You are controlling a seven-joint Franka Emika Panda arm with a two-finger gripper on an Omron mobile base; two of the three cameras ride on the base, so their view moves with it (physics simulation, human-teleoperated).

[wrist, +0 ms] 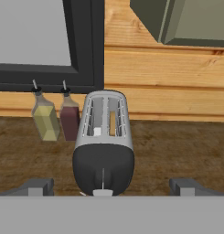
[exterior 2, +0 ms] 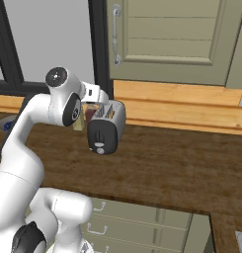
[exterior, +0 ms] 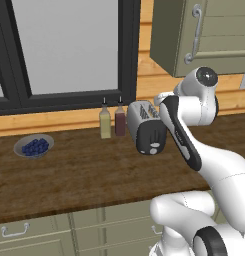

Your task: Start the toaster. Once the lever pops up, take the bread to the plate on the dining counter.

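Between tool tips: toaster black end, lever | tool: wide open, empty

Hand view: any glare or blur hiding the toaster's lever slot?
Hand view: flat, even light, no glare; the shiny silver toaster with black end panel is sharp, its pale lever slot visible. Left base view: the arm covers part of the toaster.

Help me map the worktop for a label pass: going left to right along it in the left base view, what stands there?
Bowl of blueberries → yellow-green bottle → dark red bottle → toaster.
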